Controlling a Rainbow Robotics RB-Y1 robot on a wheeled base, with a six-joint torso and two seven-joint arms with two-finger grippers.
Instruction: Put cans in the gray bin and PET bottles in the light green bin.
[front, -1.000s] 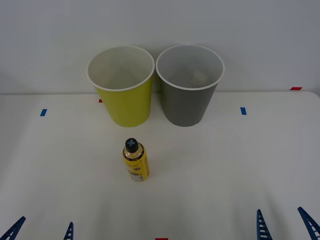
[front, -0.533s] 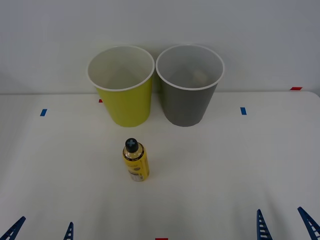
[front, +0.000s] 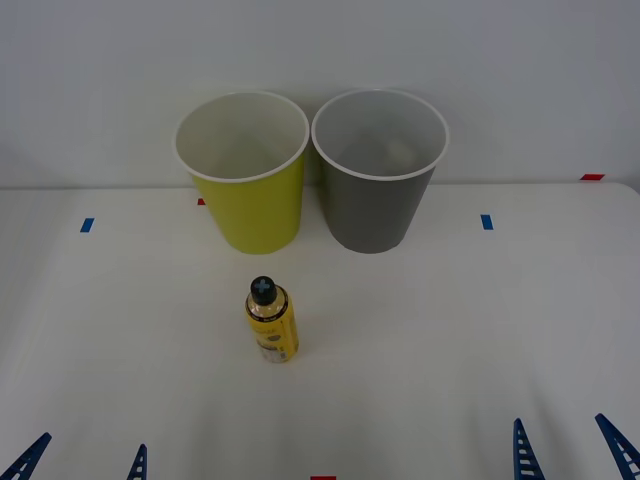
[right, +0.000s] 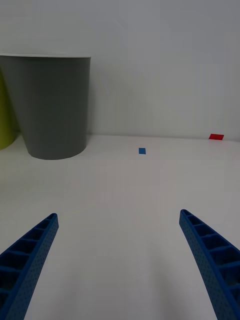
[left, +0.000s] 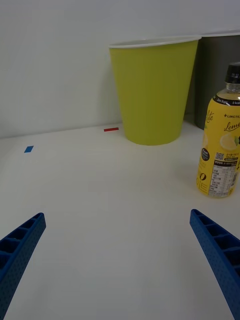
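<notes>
Bottle (front: 271, 322) with yellow label and black cap stands upright on the white surface (front: 450, 330), just in front of the light green bin (front: 243, 170), which stands beside the gray bin (front: 378, 170) at the far edge. Left pincer (front: 82, 462) and right pincer (front: 568, 448) hover released at the near edge, well apart from the bottle.

Gray bin (front: 378, 205) inside: the pale patch (front: 400, 152) low on the far wall looks fainter and less sharply edged than half a second ago; what it is cannot be told.
Other shifts: none visible.
</notes>
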